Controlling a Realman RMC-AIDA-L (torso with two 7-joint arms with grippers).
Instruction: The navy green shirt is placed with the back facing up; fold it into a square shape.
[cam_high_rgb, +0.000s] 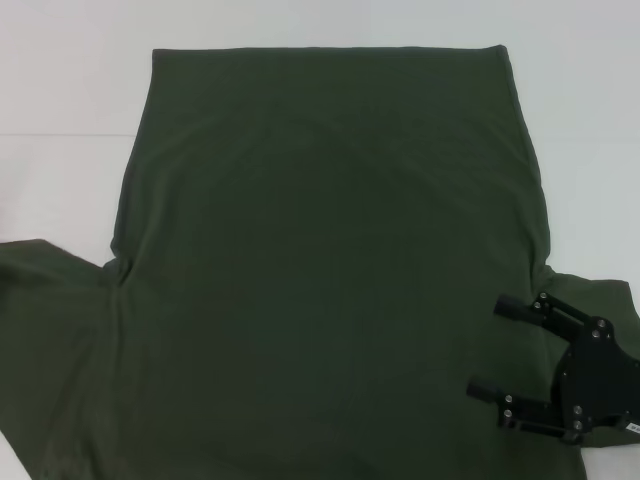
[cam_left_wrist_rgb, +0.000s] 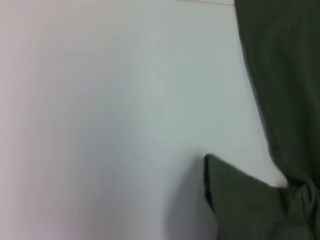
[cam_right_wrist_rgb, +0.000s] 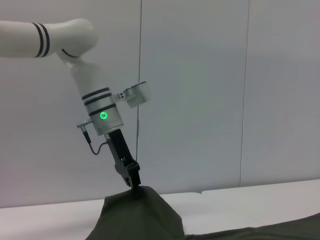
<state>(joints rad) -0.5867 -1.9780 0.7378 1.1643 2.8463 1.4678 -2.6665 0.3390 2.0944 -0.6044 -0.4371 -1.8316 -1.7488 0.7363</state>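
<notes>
White table (cam_high_rgb: 60, 90) bears olive green shirt (cam_high_rgb: 330, 250).

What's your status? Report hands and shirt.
Right hand open, over the shirt near its right sleeve. Left hand pinching up a peak of cloth. Shirt spread plain side up, unfolded. Nothing in the way.

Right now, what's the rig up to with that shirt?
A large dark olive-green cloth T-shirt lies spread plain side up on the white table, not yet folded. The right wrist view shows the left gripper across the table, shut on a pinch of the shirt, with the cloth tented up into a peak beneath it. The right gripper sits over the shirt near its right sleeve, fingers open, holding nothing.
</notes>
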